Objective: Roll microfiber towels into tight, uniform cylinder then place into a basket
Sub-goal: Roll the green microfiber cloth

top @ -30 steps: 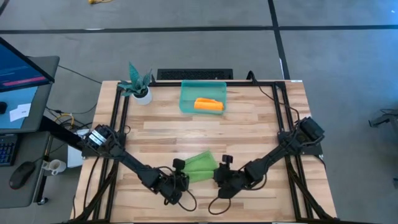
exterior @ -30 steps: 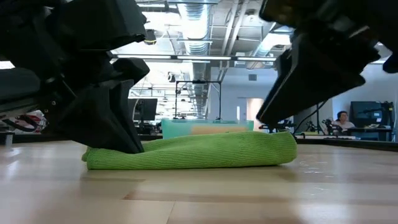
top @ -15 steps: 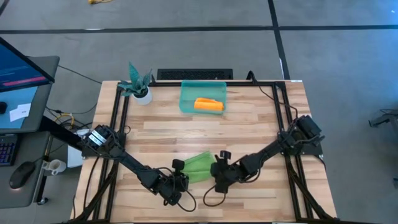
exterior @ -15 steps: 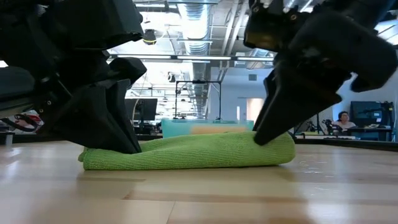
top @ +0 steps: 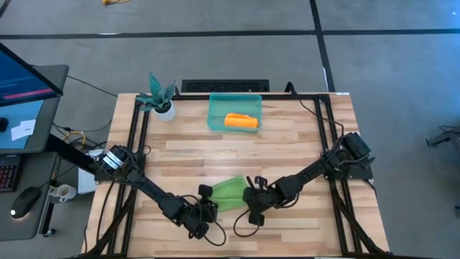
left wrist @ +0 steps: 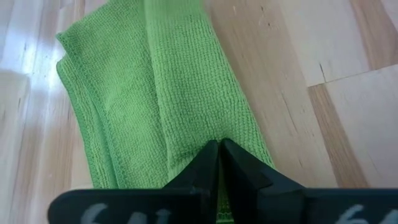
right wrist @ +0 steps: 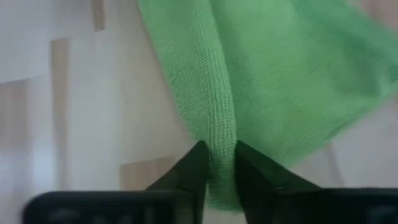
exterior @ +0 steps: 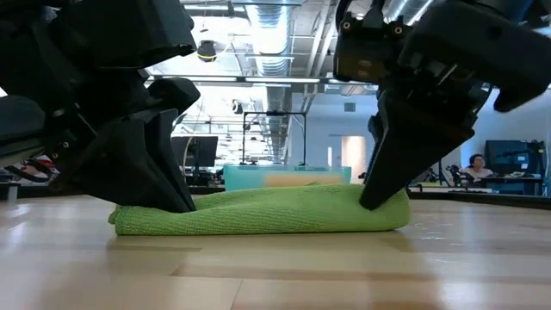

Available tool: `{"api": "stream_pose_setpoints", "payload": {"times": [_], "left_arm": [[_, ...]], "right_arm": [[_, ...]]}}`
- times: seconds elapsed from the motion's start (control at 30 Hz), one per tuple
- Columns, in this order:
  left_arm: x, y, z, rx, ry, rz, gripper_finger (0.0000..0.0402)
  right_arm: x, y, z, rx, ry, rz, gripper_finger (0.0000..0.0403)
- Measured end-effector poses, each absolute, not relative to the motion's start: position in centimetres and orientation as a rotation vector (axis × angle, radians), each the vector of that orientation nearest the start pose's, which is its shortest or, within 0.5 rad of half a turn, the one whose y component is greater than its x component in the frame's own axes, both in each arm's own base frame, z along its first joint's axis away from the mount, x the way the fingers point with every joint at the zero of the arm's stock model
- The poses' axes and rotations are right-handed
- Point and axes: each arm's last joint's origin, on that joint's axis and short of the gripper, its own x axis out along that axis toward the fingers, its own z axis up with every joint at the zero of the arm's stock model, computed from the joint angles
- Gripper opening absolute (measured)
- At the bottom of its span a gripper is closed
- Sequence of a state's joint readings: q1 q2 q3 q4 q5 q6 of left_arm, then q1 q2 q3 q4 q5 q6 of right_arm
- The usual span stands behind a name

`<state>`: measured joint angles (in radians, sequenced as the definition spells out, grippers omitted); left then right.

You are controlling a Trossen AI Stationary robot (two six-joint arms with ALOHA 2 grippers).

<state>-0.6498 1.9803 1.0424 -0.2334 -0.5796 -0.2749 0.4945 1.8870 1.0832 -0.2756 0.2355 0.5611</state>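
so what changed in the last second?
The right pincer came down onto the green towel's end and is closing on its rolled edge. Unchanged: the left pincer stays shut on the other end, and the orange towel sits in the basket.

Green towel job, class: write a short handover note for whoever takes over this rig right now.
Left gripper: shut on one end of the green towel.
Right gripper: closing on a fold at the other end.
Green towel: loosely folded on the table, front centre.
Done: orange towel rolled, in the teal basket at the back.
Left: roll the green towel tight, place it in the basket.
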Motion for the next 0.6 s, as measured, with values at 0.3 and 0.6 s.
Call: {"api": "stream_pose_setpoints", "payload": {"times": [0.3,0.6], "left_arm": [[29.3,-20.6,10.2,0.429,0.905,0.107,0.0015],[29.1,-22.0,10.8,0.438,0.884,0.063,0.0015]], "right_arm": [[31.6,18.0,13.6,0.368,1.094,0.024,0.0015],[32.3,19.8,15.5,0.358,1.096,0.239,0.0014]]}}
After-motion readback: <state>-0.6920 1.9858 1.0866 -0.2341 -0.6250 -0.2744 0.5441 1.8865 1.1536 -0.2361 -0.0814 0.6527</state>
